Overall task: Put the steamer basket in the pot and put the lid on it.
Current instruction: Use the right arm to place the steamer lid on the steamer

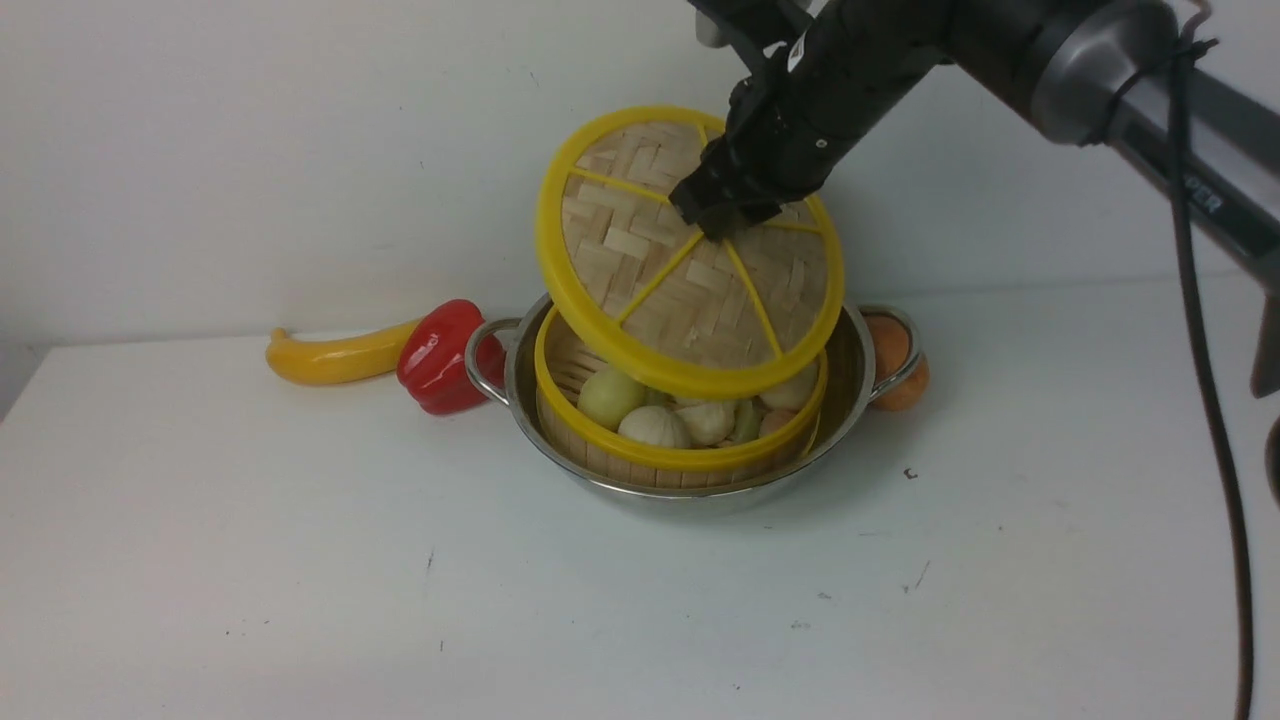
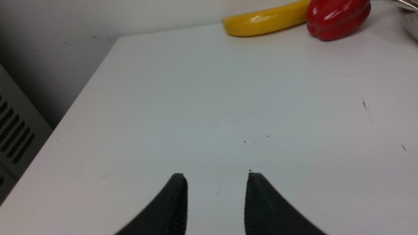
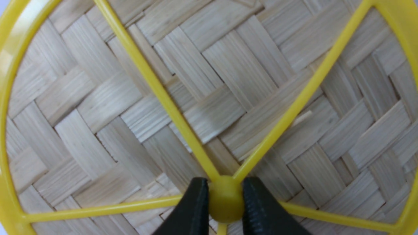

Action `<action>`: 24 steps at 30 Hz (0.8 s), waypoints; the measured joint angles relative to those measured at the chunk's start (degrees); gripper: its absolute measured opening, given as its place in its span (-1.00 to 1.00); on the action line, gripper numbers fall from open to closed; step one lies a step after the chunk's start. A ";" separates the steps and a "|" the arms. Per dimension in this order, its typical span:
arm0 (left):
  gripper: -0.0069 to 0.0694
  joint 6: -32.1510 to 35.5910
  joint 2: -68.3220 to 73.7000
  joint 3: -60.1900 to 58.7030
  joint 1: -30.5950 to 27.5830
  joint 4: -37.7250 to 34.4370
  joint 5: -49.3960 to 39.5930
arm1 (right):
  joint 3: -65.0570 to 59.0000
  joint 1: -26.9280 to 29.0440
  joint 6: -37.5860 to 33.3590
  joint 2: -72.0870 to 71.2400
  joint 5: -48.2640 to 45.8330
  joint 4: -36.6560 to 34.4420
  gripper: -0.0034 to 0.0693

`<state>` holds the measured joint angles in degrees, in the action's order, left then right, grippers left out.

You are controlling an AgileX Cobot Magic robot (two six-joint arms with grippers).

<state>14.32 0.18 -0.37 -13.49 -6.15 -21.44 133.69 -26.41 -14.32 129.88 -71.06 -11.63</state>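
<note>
Front view, and the lid (image 1: 660, 300) is up in the air, right over the pot (image 1: 855, 380). It hangs steeply tilted, woven face turned towards the camera, near edge low over the steamer basket (image 1: 690, 458), far edge high. Whether that low edge touches the basket's yellow rim I cannot tell. The basket itself sits down inside the pot, pale round food pieces (image 1: 655, 425) showing under the lid.

The right gripper (image 1: 718, 225) has the lid by its centre. In the right wrist view both jaws are pinched tight on the yellow knob (image 3: 225, 205), spokes fanning away from it.

So here is what the move turns on, to my eye: the lid is above the basket's mouth but not level with it. It looks to need flattening out, then lowering, rim onto rim.

The left gripper (image 2: 217, 182) is well apart, over bare table (image 2: 163, 98), jaws parted and holding nothing. The right arm is the one on the job.

Beside the pot lie a yellow vegetable (image 1: 335, 360) and a red pepper (image 1: 440, 355).
</note>
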 joint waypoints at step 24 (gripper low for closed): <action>-0.19 0.00 0.00 0.00 0.00 0.00 0.00 | -4.75 -0.07 -2.66 1.91 -0.16 -4.34 -0.51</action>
<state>14.32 0.18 -0.37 -13.49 -6.15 -21.44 128.94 -26.47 -16.97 131.79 -71.21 -15.97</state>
